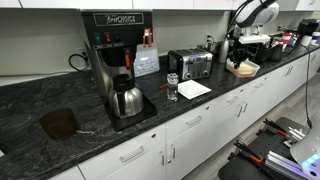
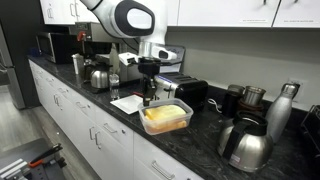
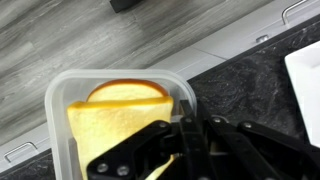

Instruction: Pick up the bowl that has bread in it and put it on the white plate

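Observation:
The bowl (image 3: 58, 95) is a pale, translucent, rounded-square container at the counter's front edge, also in both exterior views (image 2: 168, 126) (image 1: 242, 69). It holds pale yellow bread (image 3: 105, 118) (image 2: 164, 114). My gripper (image 3: 186, 128) comes down from above (image 2: 151, 98) and its fingers are pinched together on the bowl's rim on the side facing the white plate. I cannot tell whether the bowl is off the counter. The white plate (image 2: 127, 103) (image 1: 193, 89) lies flat beside the bowl, in front of the toaster. Only its corner shows in the wrist view (image 3: 306, 75).
A black toaster (image 2: 186, 90) (image 1: 190, 65) stands behind the plate. A glass (image 1: 172, 87) stands beside the plate. A coffee machine (image 1: 115, 45) with a steel carafe (image 1: 127, 100) is further along. Another steel carafe (image 2: 245, 148) and mugs stand past the bowl. The counter edge drops to the floor.

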Controlling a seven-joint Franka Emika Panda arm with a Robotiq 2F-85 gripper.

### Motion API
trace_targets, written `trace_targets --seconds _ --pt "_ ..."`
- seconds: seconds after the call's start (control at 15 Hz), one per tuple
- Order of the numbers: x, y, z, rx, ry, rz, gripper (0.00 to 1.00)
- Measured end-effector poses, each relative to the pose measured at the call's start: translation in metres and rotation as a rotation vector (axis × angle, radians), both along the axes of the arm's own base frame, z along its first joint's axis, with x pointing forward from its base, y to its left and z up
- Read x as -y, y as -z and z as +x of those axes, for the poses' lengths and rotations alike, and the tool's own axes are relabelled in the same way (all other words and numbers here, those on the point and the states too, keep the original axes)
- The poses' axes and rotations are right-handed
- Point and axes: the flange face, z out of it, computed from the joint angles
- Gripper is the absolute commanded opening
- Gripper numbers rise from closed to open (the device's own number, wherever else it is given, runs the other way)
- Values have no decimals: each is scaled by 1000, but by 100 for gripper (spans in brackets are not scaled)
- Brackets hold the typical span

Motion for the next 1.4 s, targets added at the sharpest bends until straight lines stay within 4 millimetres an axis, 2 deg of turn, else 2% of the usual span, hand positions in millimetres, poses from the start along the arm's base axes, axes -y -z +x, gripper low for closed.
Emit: trace_targets --seconds 0.27,0.6,0.67,1.07,1.13,1.2,1.33,1.4 --pt "-31 -30 -9 -7 -179 -17 2" --pt "-53 -63 -25 -11 -433 6 2" --pt "-56 -68 -28 -8 -475 15 8" --pt "-57 -66 -28 -15 -479 18 8" --pt "-57 -66 -29 -15 -479 18 2" --pt "-57 -66 -28 -15 -479 18 2" --pt "-67 -66 -27 -16 -518 18 2" --pt "-81 -66 -25 -15 -562 22 2"
